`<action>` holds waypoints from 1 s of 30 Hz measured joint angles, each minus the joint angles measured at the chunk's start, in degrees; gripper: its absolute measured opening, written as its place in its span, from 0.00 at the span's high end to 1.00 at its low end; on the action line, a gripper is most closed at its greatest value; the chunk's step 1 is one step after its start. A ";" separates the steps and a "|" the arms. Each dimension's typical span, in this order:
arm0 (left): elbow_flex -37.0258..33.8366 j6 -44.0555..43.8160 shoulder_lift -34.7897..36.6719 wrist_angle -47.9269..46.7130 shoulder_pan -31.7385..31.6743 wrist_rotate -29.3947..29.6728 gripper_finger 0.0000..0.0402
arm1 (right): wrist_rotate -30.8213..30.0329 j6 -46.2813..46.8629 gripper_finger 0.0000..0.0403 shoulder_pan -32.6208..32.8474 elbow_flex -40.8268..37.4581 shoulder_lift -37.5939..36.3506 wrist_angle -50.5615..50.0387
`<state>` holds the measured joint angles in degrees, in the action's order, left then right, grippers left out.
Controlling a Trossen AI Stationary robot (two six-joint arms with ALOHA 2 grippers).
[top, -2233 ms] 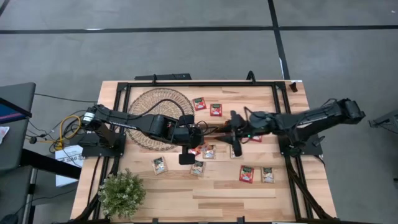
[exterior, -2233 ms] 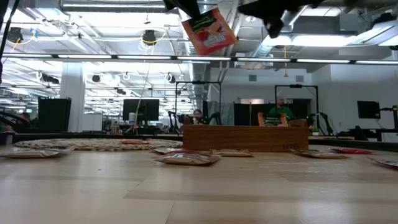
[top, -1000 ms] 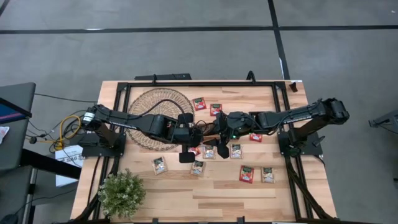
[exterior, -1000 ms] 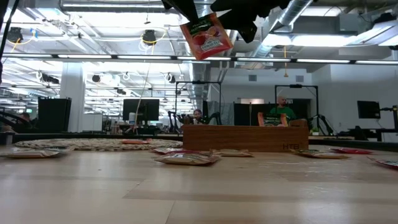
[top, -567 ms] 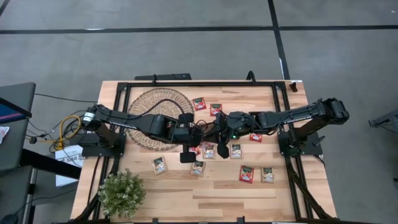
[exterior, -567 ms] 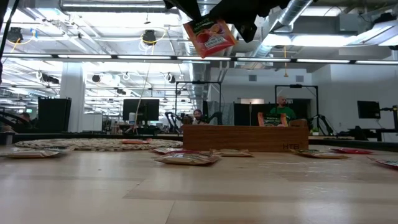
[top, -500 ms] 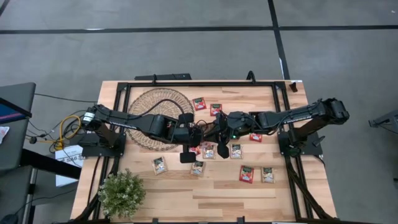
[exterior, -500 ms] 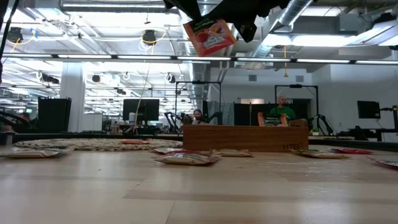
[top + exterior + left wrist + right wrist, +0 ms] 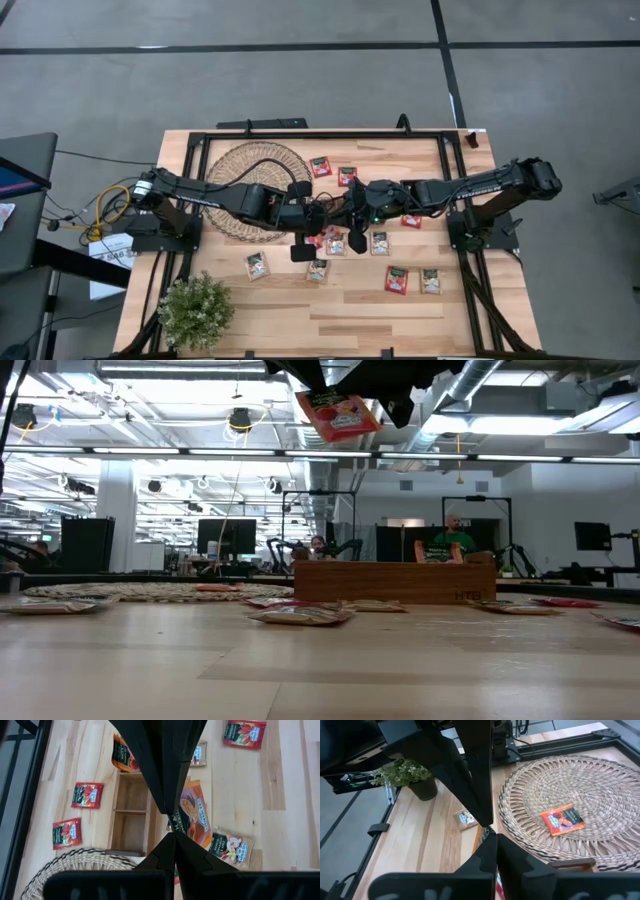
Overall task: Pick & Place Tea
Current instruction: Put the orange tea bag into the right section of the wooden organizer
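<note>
Item: red-orange sachet (image 9: 338, 414), which I see clamped by left gripper (image 9: 318, 214) and right gripper (image 9: 349, 210) together, high above wooden tray (image 9: 394, 582).

I'm working in an open-plan robotics lab: beyond my grippers, ceiling ducts (image 9: 500, 390) and strip lights (image 9: 180, 452), monitors (image 9: 228, 536) on desks, other robot arms (image 9: 345, 547) and a seated person (image 9: 452, 538)

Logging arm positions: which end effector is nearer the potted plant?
Left. The left end effector is at mid-table, diagonally up from the potted plant; the right end effector is just beyond it, farther away.
</note>
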<state>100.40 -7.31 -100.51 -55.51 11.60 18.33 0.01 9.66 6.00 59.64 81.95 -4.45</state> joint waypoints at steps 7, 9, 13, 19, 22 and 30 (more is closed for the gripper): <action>0.00 0.18 0.00 0.09 0.00 -0.01 0.93 | -2.61 0.89 1.00 0.00 0.00 0.00 -1.06; 0.00 0.24 -0.01 0.09 0.02 -0.02 0.88 | -3.24 0.95 1.00 0.00 0.00 0.00 -1.56; 0.00 0.29 -0.02 0.05 0.02 2.48 0.75 | -5.06 0.98 1.00 0.00 0.00 0.00 -2.16; 0.00 2.32 -0.02 -3.24 0.00 7.85 0.61 | -10.23 3.94 1.00 -0.02 0.00 -0.80 -9.04; 0.00 1.92 -0.02 -6.15 0.00 9.13 0.58 | -14.80 6.01 1.00 0.66 -0.03 -1.69 -16.40; -0.17 -3.13 -0.02 -11.67 -2.39 9.61 0.58 | -31.25 11.92 1.00 5.24 -4.82 -7.71 -23.02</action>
<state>100.23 -10.44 -100.53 -67.18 9.20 27.94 -31.24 21.58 11.24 54.81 74.25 -27.47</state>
